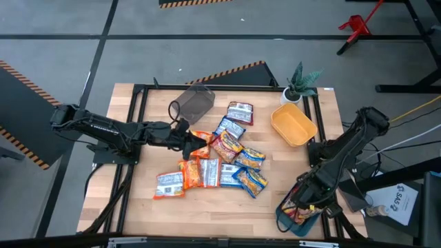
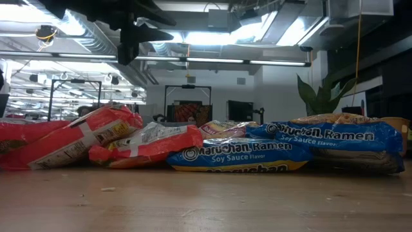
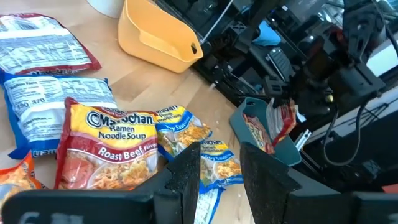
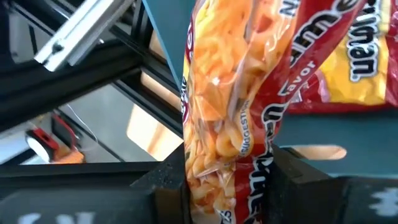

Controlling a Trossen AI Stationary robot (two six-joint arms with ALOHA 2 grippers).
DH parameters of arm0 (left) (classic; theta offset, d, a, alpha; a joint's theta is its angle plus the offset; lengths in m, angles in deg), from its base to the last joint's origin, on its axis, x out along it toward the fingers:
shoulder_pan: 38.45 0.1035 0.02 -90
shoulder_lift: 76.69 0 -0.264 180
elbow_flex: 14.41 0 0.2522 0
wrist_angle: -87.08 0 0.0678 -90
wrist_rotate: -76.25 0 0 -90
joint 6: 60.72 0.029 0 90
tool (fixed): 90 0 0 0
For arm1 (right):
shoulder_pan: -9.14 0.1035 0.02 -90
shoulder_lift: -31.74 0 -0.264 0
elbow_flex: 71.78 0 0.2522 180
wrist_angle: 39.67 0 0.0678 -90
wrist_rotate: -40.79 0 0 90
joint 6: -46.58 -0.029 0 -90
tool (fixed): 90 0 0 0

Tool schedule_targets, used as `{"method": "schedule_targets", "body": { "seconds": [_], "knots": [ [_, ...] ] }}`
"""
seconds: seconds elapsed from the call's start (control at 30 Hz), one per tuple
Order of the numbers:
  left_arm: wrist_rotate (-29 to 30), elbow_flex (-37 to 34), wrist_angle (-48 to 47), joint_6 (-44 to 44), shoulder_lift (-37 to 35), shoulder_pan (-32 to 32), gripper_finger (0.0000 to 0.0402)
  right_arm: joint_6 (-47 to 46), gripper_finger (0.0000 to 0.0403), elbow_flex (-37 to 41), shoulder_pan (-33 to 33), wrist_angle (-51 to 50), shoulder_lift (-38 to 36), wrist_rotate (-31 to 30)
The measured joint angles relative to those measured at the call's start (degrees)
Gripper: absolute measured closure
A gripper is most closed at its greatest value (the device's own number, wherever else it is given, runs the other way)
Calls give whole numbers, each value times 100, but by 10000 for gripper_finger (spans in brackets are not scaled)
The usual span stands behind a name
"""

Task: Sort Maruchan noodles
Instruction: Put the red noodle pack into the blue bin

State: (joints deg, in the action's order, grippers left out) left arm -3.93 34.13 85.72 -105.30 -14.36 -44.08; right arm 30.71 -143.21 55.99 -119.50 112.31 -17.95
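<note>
Several Maruchan noodle packets (image 1: 220, 162) lie in a loose overlapping pile mid-table, printed orange, red, blue and silver. The low view shows red ones (image 2: 77, 138) and blue Soy Sauce ones (image 2: 322, 138) flat on the wood. My left gripper (image 1: 196, 143) reaches in from the table's left over the pile's left part. It is open (image 3: 221, 171) above an orange packet, beside a Roast Beef packet (image 3: 106, 146). My right gripper (image 1: 303, 203) is just inside the table's right near corner over a teal container (image 1: 298, 215), shut on a red-orange packet (image 4: 230, 124). My right gripper pinches the red-orange packet between its two fingers (image 4: 166, 186), which lie across the packet's narrow width at one end (image 4: 230, 180). The fingers point down from above. The packet hangs below them into the teal container (image 3: 258, 134), where another red-yellow packet (image 4: 354, 68) lies.
A grey container (image 1: 193, 102) lies on its side at the far left of the pile. A yellow container (image 1: 294, 125) stands at the far right, and a small potted plant (image 1: 301, 84) behind it. Bare wood shows along the near edge (image 1: 227, 207).
</note>
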Motion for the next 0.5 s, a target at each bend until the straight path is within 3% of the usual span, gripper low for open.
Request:
{"method": "schedule_targets", "body": {
  "seconds": [0.5],
  "knots": [
    [157,0,0,113,0,-2,294,1544,294,-414,4,120,71,-111]
  ]
}}
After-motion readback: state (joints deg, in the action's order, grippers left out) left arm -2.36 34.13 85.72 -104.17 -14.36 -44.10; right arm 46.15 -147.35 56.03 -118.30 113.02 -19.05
